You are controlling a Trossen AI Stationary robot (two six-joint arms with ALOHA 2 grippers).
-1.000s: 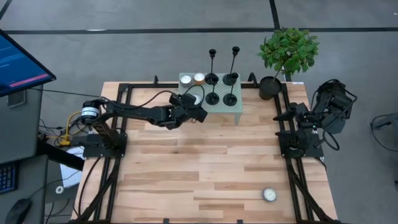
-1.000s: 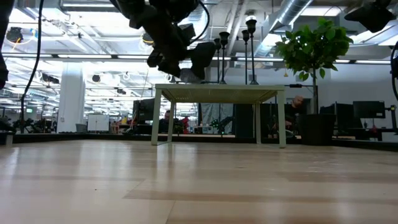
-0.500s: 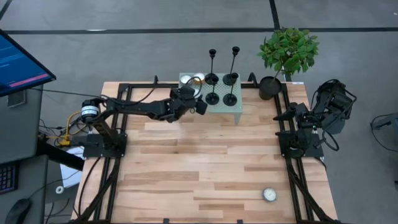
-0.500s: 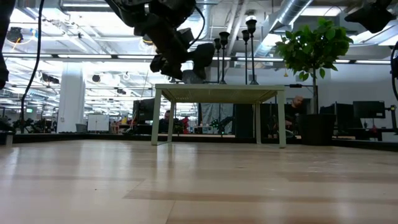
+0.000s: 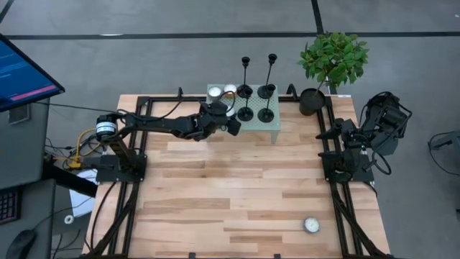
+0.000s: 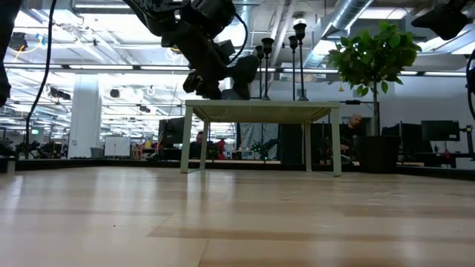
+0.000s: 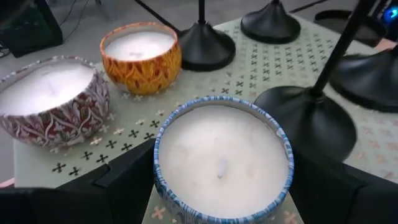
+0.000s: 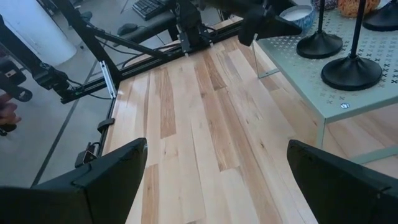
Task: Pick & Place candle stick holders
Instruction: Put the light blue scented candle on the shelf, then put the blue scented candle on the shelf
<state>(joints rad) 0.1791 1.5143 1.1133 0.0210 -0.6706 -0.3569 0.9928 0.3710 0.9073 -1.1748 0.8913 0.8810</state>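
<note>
Candle stick holders (image 5: 256, 103) stand on small green stand (image 5: 277, 129) at desk (image 5: 237, 194) far edge. Left claw (image 7: 217, 186) spread around blue-rimmed candle tin (image 7: 222, 160) there. Right claw (image 8: 214, 180) open, empty, at right edge.

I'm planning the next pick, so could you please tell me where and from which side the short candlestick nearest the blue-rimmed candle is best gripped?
Probably by its thin stem, above the round disc base, which looks too broad and flat to pinch. The left tool sits by the blue-rimmed candle, so coming level from the stand's front edge seems likeliest to avoid the candles and the other candlesticks.
</note>
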